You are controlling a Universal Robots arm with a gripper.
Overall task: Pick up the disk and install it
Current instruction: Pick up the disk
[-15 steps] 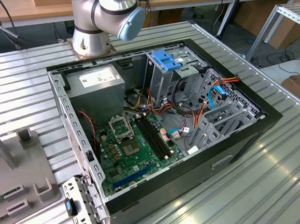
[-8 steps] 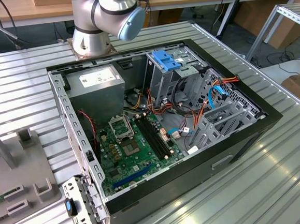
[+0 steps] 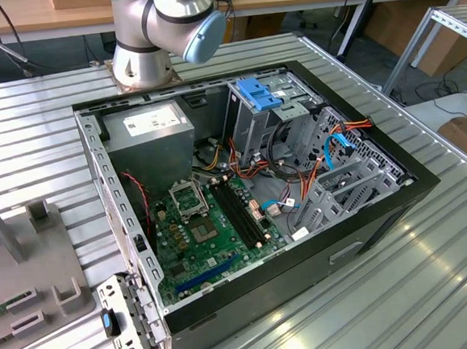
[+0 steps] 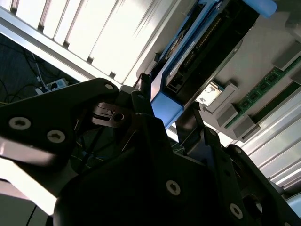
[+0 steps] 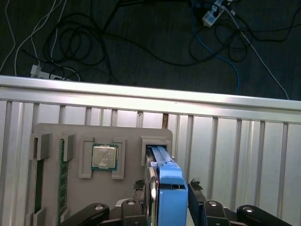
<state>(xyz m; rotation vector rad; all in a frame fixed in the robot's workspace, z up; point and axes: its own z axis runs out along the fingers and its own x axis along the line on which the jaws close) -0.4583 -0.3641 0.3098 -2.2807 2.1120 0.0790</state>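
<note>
Gripper clasping disk (blue-framed, on edge), grey tray, processor chip

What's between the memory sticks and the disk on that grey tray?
A processor chip in its own holder, between the memory sticks and the disk, in the first wrist view.

On the ribbed metal bench, the open black computer case lies to the exterior view's right of the flat grey plastic parts tray. In that tray my pincer clasps the blue-framed silver-grey metal disk, which stands on edge in a slot just beside the square silver processor chip.
</note>
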